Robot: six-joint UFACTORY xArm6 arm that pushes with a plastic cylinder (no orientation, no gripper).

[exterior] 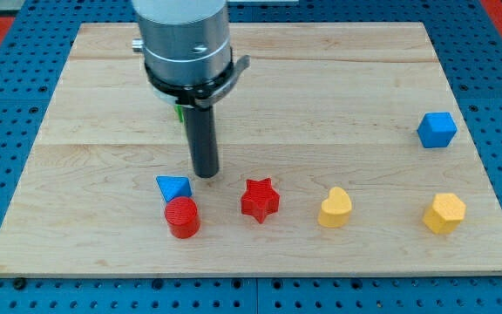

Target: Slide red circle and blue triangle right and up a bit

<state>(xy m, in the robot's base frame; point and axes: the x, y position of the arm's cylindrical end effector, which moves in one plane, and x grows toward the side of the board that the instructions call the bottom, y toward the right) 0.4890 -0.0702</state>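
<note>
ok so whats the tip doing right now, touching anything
my tip: no pincer, holds nothing; just above and right of the blue triangle, touching nothing visibly; red circle sits below the triangle.

You had a pale wooden desk carrying seven blocks: a blue triangle touching a red circle below it, then a red star, yellow heart, yellow hexagon, a blue cube above the hexagon, and a green block partly hidden behind the arm.

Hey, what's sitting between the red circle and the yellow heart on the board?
In the camera view, the red star lies between the red circle and the yellow heart, apart from both.
</note>
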